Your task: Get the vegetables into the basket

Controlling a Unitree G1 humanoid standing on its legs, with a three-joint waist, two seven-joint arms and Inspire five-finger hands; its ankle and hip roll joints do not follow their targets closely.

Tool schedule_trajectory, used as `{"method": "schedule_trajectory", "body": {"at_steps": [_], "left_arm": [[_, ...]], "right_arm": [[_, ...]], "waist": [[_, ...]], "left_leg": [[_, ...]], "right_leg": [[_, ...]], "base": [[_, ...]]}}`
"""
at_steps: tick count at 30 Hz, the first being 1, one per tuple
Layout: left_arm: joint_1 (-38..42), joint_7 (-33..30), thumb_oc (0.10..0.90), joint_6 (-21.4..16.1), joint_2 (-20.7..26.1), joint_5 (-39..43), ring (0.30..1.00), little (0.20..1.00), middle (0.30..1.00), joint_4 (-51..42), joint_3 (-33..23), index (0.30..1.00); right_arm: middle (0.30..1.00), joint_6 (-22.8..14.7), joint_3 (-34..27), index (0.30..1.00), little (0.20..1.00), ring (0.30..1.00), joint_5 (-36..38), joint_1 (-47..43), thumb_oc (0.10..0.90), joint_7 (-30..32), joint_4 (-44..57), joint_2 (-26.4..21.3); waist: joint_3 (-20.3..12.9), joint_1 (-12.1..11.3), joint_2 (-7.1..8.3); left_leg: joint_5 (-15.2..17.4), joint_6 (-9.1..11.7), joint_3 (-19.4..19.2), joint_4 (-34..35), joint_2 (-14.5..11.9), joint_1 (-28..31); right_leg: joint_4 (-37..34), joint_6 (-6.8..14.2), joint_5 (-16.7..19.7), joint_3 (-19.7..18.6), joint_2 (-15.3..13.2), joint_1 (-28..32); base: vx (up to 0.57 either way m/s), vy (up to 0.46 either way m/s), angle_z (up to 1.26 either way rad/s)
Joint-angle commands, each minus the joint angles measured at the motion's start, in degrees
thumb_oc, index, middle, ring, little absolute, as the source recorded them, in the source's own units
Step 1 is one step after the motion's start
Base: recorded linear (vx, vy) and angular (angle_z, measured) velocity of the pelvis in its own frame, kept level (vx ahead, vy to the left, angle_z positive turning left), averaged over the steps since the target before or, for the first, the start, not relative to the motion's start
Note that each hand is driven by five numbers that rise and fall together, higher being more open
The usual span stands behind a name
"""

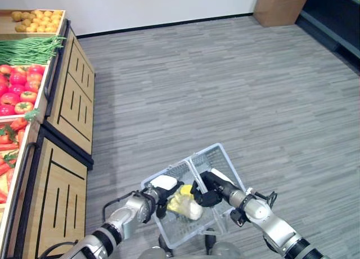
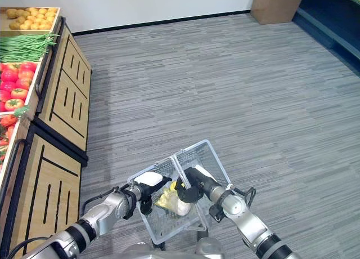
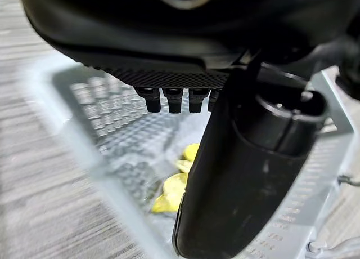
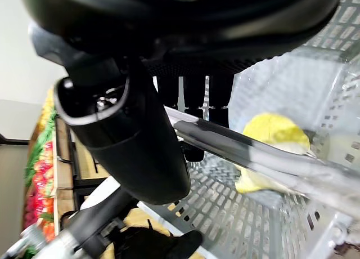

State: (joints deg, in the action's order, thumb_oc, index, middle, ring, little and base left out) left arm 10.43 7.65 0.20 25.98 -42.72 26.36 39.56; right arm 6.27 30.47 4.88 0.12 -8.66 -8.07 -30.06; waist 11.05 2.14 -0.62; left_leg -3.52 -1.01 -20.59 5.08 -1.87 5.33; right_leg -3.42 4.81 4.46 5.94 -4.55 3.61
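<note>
Both hands meet over the basket (image 1: 216, 157): right hand (image 1: 211, 188) curls round its handle (image 4: 253, 152). Left hand (image 3: 225, 157) hangs relaxed above a yellow-white vegetable (image 2: 171, 202) inside. Leafy, light, soft; grasp its firm white base.

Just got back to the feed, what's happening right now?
The robot stands on the grey floor beside the produce shelves, carrying a clear basket. Its right hand is curled around the basket's metal handle. The left hand is at the basket's left rim. A yellow-green vegetable already lies inside.
</note>
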Motion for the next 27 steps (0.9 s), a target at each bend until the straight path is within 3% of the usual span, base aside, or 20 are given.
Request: {"method": "schedule_trajectory", "body": {"at_steps": [1, 10, 11, 15, 20, 27], "left_arm": [[2.74, -2.21, 0.900, -0.89, 2.08, 4.47, 1.000, 1.000, 1.000, -0.99, -4.78, 1.000], [-3.23, -5.18, 0.900, 0.27, 0.65, 12.64, 1.000, 1.000, 1.000, 3.12, -10.83, 1.000], [0.35, -7.17, 0.900, 1.52, -1.80, 13.72, 1.000, 1.000, 1.000, 14.24, -10.48, 1.000], [-1.30, -9.24, 0.900, 1.64, -2.03, 16.98, 1.000, 1.000, 1.000, 21.09, -15.09, 1.000], [-2.77, -13.61, 0.900, 3.16, -7.83, 25.92, 1.000, 1.000, 1.000, 40.98, -22.31, 1.000], [-5.26, -15.05, 0.900, 3.71, -9.79, 30.23, 1.000, 1.000, 1.000, 47.50, -26.57, 1.000]], "right_arm": [[0.300, -5.62, -6.85, 0.300, 0.300, 0.300, 0.32, -3.61, 0.400, 1.64, 4.19, 2.41], [0.300, -5.00, -14.26, 0.300, 0.300, 0.300, -1.68, 1.93, 0.400, 7.56, -9.71, 5.20], [0.300, -5.47, -14.25, 0.300, 0.300, 0.300, -2.88, 1.92, 0.400, 8.93, -17.79, 5.77], [0.300, -5.38, -17.52, 0.300, 0.300, 0.300, -2.45, 2.65, 0.400, 10.23, -30.01, 6.94], [0.300, -4.91, -19.31, 0.300, 0.300, 0.300, -1.44, 0.91, 0.400, 12.17, -53.32, 10.73], [0.300, -4.50, -22.32, 0.300, 0.300, 0.300, 1.41, 0.91, 0.400, 13.26, -64.19, 13.01]], "waist": [[-0.90, -1.15, 0.27], [-1.12, -1.05, 0.01], [-1.37, -0.13, -0.06], [-1.32, -0.06, -0.20], [-1.65, -0.40, -0.17], [-2.03, -0.77, -0.12]], "left_leg": [[9.21, -0.19, 1.65, -3.13, 0.52, 3.41], [8.85, -0.15, 2.37, -2.53, 0.77, 3.51], [8.84, -0.08, 2.05, -2.36, 0.85, 3.66], [8.76, -0.07, 1.92, -2.01, 0.98, 3.94], [8.46, -0.01, 2.48, -1.41, 1.04, 4.38], [8.31, 0.06, 2.54, -0.99, 1.02, 5.01]], "right_leg": [[6.38, 1.65, -7.78, 2.13, -0.88, -1.55], [6.43, 1.57, -8.05, 2.87, -1.02, -1.28], [6.69, 1.58, -7.99, 2.48, -0.98, -1.58], [6.88, 1.53, -8.07, 2.21, -0.90, -1.68], [7.10, 1.12, -8.53, 2.48, -0.74, -1.45], [6.36, 0.92, -8.56, 2.69, -0.45, -0.60]], "base": [[0.04, 0.004, 0.04], [0.02, 0.010, 0.04], [0.02, 0.038, 0.02], [0.03, 0.036, -0.08], [0.02, 0.005, 0.06], [0.01, -0.003, -0.01]]}}
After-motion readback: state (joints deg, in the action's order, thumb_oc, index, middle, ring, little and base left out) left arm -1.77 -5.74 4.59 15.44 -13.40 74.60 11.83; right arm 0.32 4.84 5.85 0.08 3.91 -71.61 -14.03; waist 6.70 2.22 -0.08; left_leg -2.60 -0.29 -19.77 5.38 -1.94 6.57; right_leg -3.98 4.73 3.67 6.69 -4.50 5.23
